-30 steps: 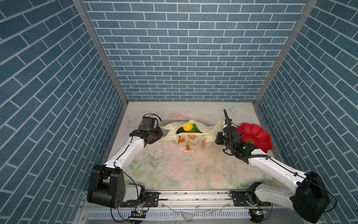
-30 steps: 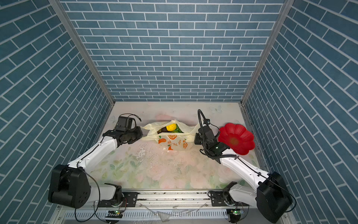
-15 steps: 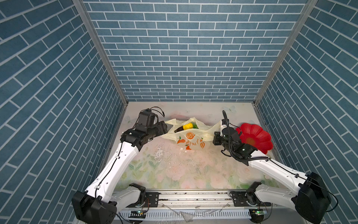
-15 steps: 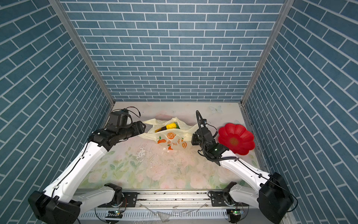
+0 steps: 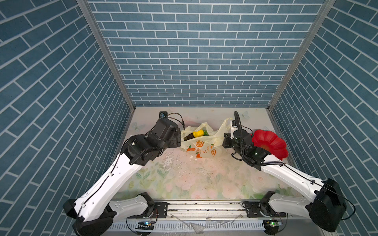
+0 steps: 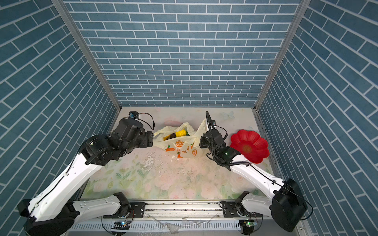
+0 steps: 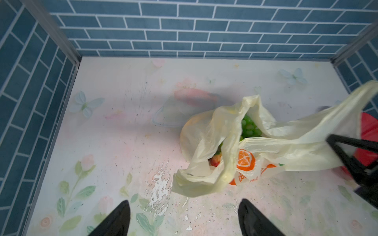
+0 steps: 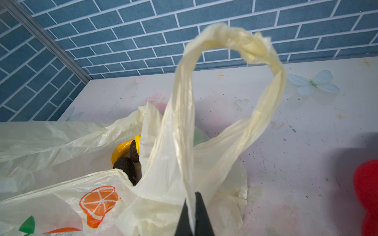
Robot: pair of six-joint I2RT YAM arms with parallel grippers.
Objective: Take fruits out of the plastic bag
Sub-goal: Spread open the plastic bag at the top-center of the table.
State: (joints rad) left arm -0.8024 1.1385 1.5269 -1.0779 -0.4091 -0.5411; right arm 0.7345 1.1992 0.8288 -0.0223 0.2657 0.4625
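Two grippers: left gripper (image 7: 184,221) spread wide, empty; right gripper (image 8: 194,216) pinched on a loop handle of the plastic bag (image 5: 204,147).
Bag: lies just ahead of the left fingertips (image 7: 120,214).
Contents: fruits (image 5: 198,133) inside the open mouth, between both grippers.
Plate: red plate (image 5: 268,141) beside the right gripper, away from the bag.

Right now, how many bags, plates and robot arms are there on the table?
1 bag
1 plate
2 arms: left arm, right arm
Total: 4
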